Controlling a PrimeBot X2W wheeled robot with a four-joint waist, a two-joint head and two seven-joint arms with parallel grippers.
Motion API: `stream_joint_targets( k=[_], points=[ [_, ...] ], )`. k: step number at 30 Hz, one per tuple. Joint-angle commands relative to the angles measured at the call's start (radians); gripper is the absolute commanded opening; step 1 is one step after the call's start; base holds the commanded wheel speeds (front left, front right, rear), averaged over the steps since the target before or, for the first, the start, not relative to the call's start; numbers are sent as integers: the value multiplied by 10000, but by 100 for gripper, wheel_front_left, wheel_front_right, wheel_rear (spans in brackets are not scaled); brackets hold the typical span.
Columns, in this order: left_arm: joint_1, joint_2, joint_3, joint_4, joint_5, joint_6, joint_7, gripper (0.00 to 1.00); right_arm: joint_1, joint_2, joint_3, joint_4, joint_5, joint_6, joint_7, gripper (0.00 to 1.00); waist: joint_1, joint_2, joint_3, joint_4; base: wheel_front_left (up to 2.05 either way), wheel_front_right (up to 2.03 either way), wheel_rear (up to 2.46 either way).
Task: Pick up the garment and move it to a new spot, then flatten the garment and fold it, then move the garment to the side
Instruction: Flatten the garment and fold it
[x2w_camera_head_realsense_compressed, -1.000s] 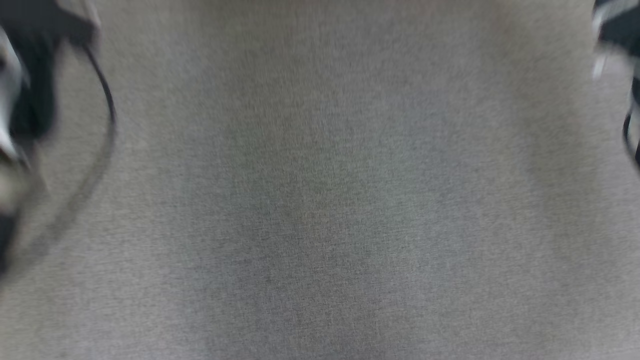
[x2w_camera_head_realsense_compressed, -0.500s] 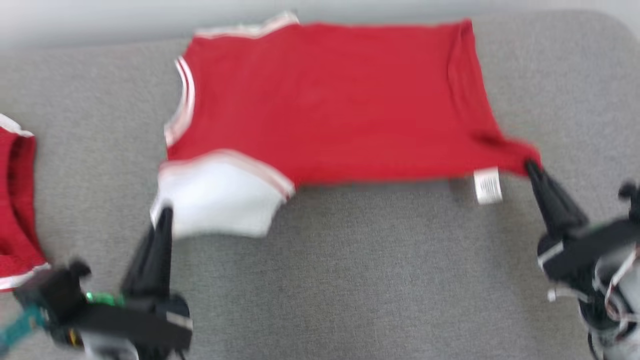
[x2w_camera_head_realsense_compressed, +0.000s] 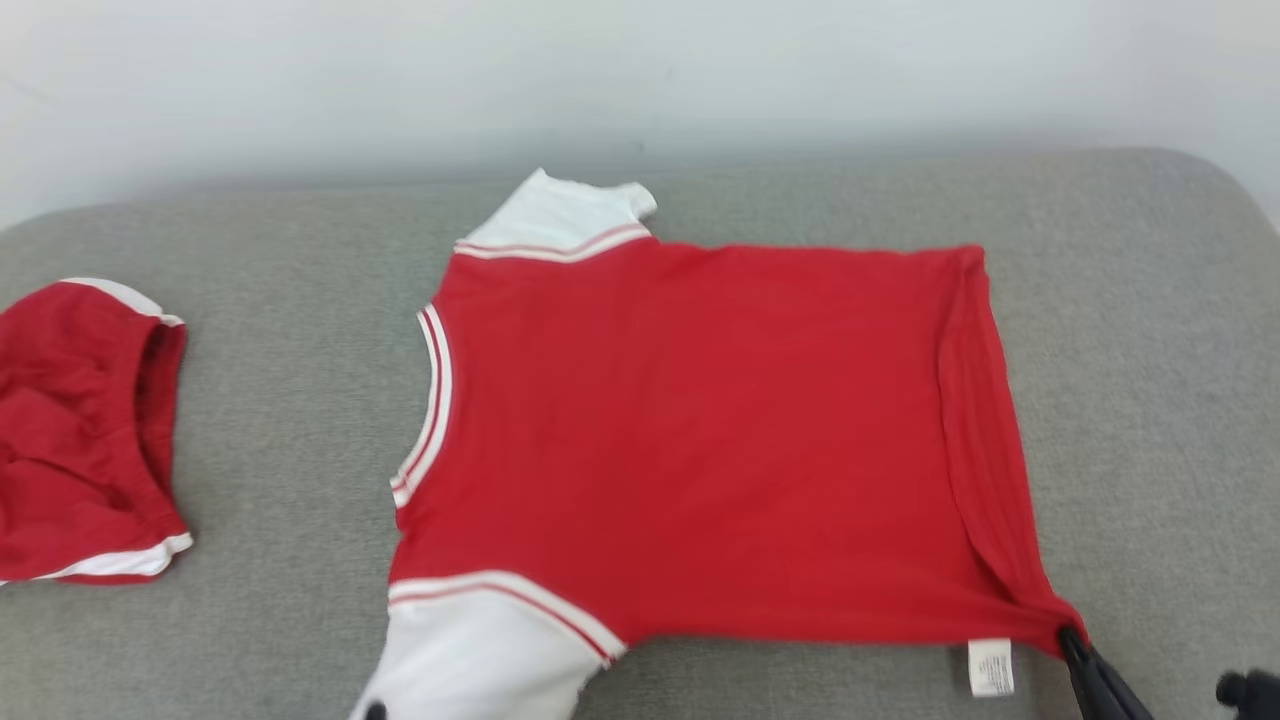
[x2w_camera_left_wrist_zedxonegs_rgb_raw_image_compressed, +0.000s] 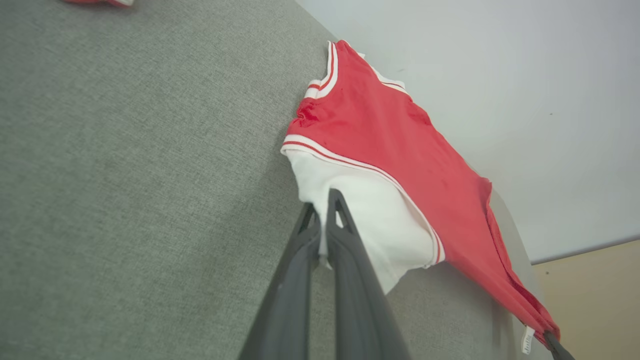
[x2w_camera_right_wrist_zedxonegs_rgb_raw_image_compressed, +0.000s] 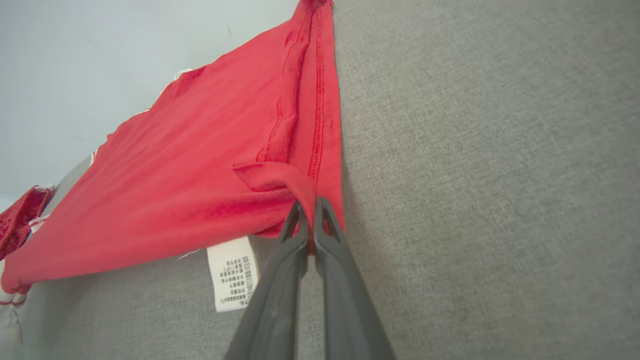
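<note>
left claw (x2w_camera_left_wrist_zedxonegs_rgb_raw_image_compressed: 322, 212) clamped on white sleeve (x2w_camera_left_wrist_zedxonegs_rgb_raw_image_compressed: 385, 220) of shirt (x2w_camera_head_realsense_compressed: 700, 440) | right claw (x2w_camera_right_wrist_zedxonegs_rgb_raw_image_compressed: 310, 212) clamped on hem corner (x2w_camera_right_wrist_zedxonegs_rgb_raw_image_compressed: 295, 182) | shirt spread on grey cushion (x2w_camera_head_realsense_compressed: 260, 600); head camera has tilted up, whole shirt now framed | flattening looks done, fold next

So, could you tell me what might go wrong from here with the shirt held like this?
The left gripper pinches just the edge of the white sleeve, and the right gripper just a corner of the hem of the shirt; either could slip out under a pull.
The hem by the right gripper is bunched and folded over, so a crease may get folded in.
The red shorts lie to the left; moving the shirt that way could cover them.
</note>
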Motion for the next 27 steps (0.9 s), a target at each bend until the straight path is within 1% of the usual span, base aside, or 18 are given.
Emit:
stream_joint_targets(
  k=[1,4,7,9,13,16,19,21,23,24,27],
  points=[
    [249,-18,-36,56,25,-17,-40,0,200,63,-87,-51,-137,-25,-58,0,2,2,-303,323,0,0,0],
    [570,-3,-312,132,-45,-92,153,0,777,427,-405,-174,-207,-25,68,0,2,2,-389,465,0,0,0],
    [643,96,-482,189,-14,-152,322,0,1082,638,-815,-378,-333,-25,166,0,2,2,-383,473,0,0,0],
    [493,192,-515,208,110,-196,382,0,1177,786,-839,-611,-447,-25,306,0,2,2,-365,374,0,0,0],
    [-134,407,-400,153,297,-330,442,0,1082,875,-646,-1194,-660,-25,497,0,2,2,-347,62,0,0,0],
    [-828,650,-326,166,514,-465,630,0,868,966,-576,-1553,-708,-25,633,0,2,2,-315,-255,0,0,0],
    [-1790,912,-397,315,763,-637,1083,0,541,1114,-671,-1690,-509,-25,844,0,2,2,-233,-554,0,0,0],
    [-2457,1105,-490,527,887,-741,1488,0,163,1110,-710,-1618,-582,-25,1033,0,2,2,-147,-768,0,0,0],
    [-3156,1118,-494,847,818,-855,1836,0,-274,1195,-680,-1466,-640,-25,1234,0,2,2,-62,-945,0,0,0],
    [-3490,1229,-510,1068,893,-927,1992,0,-488,1245,-663,-1359,-673,-25,1340,0,2,2,-4,-1024,0,0,0],
    [-4522,1183,-467,1872,823,-1196,2353,0,-1229,1282,-520,-903,-887,-25,1690,0,2,2,215,-1171,0,0,0]
  ],
)
